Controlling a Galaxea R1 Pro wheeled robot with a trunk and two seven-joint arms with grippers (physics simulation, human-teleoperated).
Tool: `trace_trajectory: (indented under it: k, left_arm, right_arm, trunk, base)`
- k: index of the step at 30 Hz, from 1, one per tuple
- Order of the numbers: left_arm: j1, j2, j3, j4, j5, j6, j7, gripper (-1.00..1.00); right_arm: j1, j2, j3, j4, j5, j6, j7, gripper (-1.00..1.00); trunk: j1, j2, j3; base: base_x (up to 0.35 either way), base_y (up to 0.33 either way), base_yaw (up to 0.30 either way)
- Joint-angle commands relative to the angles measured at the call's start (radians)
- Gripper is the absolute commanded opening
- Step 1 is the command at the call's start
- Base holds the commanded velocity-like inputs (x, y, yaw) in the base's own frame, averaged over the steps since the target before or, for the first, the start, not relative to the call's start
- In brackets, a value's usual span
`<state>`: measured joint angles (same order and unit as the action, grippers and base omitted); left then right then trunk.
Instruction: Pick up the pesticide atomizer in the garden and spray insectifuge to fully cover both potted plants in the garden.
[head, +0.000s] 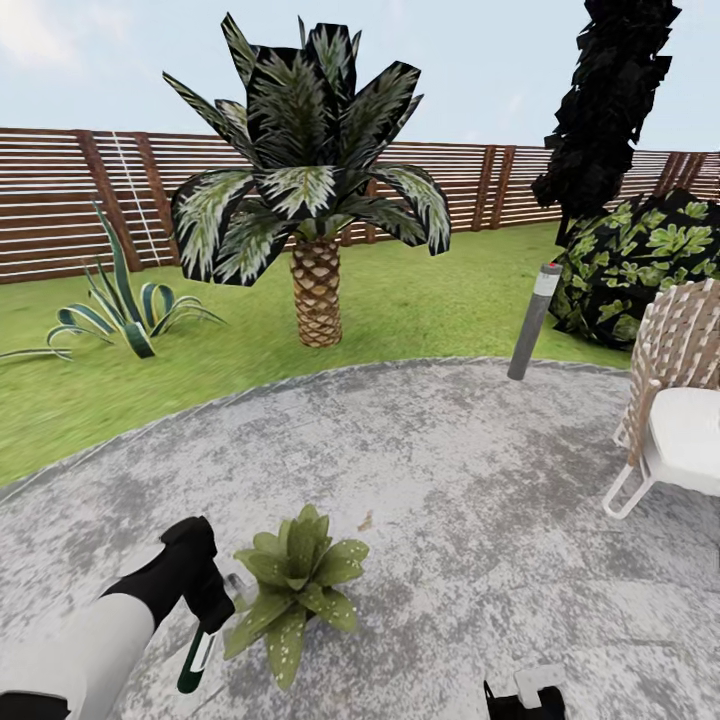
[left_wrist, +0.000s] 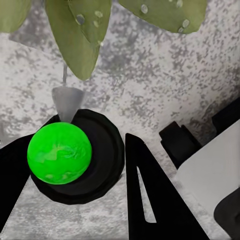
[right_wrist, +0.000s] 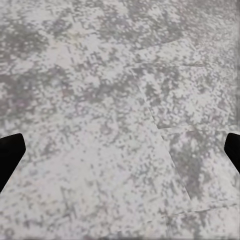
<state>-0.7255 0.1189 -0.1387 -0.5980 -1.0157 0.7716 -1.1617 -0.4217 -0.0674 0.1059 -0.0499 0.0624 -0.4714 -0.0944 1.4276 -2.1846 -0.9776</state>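
While held: left gripper (head: 205, 600) clamps pesticide atomizer (head: 197, 655) beside near potted plant (head: 295, 585).
Handling: light, rigid, slick; grip mid-body.
Right gripper (right_wrist: 120, 150): spread, empty.

You have a palm tree (head: 316, 200) on the grass; left of it a striped agave (head: 120, 305), right of it a grey bollard lamp (head: 534, 320), a dark shrub (head: 640, 265) and a white chair (head: 675, 420).

Green white-speckled potted plant (head: 297, 583) on mottled grey paving (head: 450, 480); brown slatted fence (head: 60, 200).
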Motion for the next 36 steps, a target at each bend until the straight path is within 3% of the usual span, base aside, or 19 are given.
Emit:
trace_trajectory:
  k: [1,2,5,8,14,17,19,25,29,36]
  left_arm:
    - [0.0,0.003,-0.005,-0.002,-0.004,0.005,-0.006,-1.0]
    - [0.001,0.006,-0.006,-0.001,-0.003,0.001,-0.006,-1.0]
    - [0.025,0.021,-0.003,0.01,-0.004,-0.119,-0.004,-1.0]
    - [0.035,0.042,0.005,0.0,-0.003,-0.172,-0.004,-1.0]
    - [0.033,0.029,0.005,-0.003,-0.004,-0.158,0.001,-1.0]
    - [0.035,0.056,0.009,0.006,0.0,-0.16,0.021,-1.0]
    - [0.035,0.056,0.01,0.005,0.007,-0.16,0.049,-1.0]
    - [0.035,0.057,0.014,0.001,0.009,-0.158,0.057,-1.0]
    - [0.035,0.051,0.066,0.001,0.008,-0.158,0.058,-1.0]
    - [0.035,0.045,0.082,0.01,0.01,-0.157,0.055,-1.0]
  right_arm:
    - [0.0,-0.001,0.007,0.001,0.006,-0.001,-0.01,1.0]
    - [0.0,-0.001,0.007,0.001,0.006,-0.001,-0.01,1.0]
    - [-0.001,-0.002,0.007,0.001,0.007,-0.001,-0.01,1.0]
    - [0.0,-0.001,0.007,0.001,0.007,-0.001,-0.01,1.0]
    - [-0.001,0.0,0.008,0.001,0.007,-0.001,-0.01,1.0]
    - [0.0,0.0,0.008,0.001,0.007,-0.001,-0.01,1.0]
    - [-0.001,0.0,0.008,0.001,0.007,-0.001,-0.01,1.0]
    - [-0.001,-0.001,0.008,0.001,0.007,-0.001,-0.01,1.0]
    - [-0.001,-0.002,0.008,0.001,0.007,-0.001,-0.01,1.0]
    - [0.0,-0.002,0.008,0.001,0.007,-0.001,-0.01,1.0]
  trunk:
    - [0.0,0.0,-0.001]
    - [0.0,0.0,-0.001]
    - [0.0,0.0,-0.001]
    - [0.0,0.0,-0.001]
    - [0.0,0.0,-0.001]
    - [0.0,0.0,-0.001]
    - [0.0,0.0,-0.001]
    - [0.0,0.0,-0.001]
    - [0.0,0.0,-0.001]
    - [0.0,0.0,-0.001]
  base:
    - [0.005,0.004,-0.034]
    - [0.003,0.003,-0.022]
    - [0.001,0.001,-0.004]
    - [0.0,0.0,0.0]
    - [0.0,0.0,0.0]
    - [0.0,0.0,0.0]
    - [0.0,0.0,-0.003]
    - [-0.132,0.118,-0.191]
    - [-0.174,0.256,-0.261]
    - [-0.171,0.27,-0.263]
